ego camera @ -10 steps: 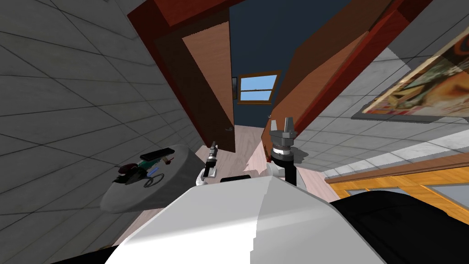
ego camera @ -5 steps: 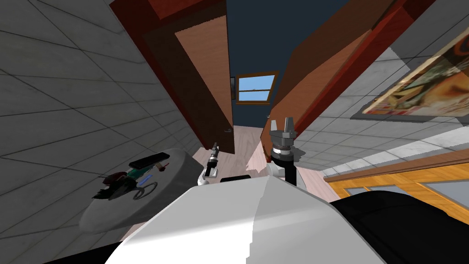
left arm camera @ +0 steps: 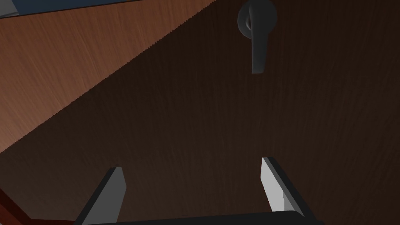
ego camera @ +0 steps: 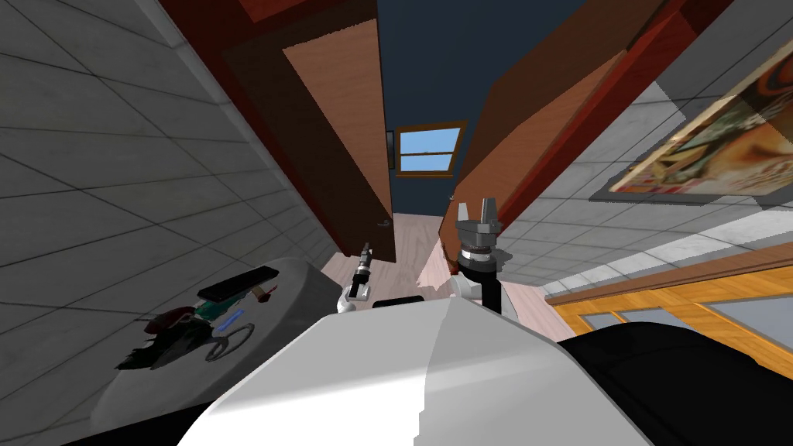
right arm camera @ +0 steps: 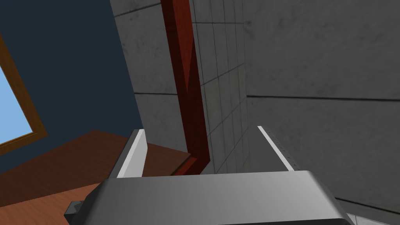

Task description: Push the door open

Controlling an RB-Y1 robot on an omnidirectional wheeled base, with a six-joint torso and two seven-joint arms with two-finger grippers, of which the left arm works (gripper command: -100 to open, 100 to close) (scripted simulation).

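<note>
Fingers of the left gripper stand apart with nothing between them, pointing at the dark brown face of the door from close by. Whether their tips touch the wood I cannot tell. The lever handle sits further along the panel beyond the fingertips, ungrasped. That suits a push: a shove on the flat leaf needs no grip, and a hand set toward the handle side, away from the hinges, gets the most swing (my reading, not something seen).

From the head camera this door stands on the left of the opening, already angled away. The gap beside it shows a dark blue wall and a window. A second brown leaf leans on the right side inside the red frame.

The right gripper is held up near that leaf's lower edge, its fingers also spread and empty. It looks along the frame and a grey tiled wall, and it seems parked clear of the working arm rather than pushing.

The task looks partly done, and a further forward press should widen the gap. A round grey table carrying small dark things sits just beside my left flank, so any advance has to keep off it.
</note>
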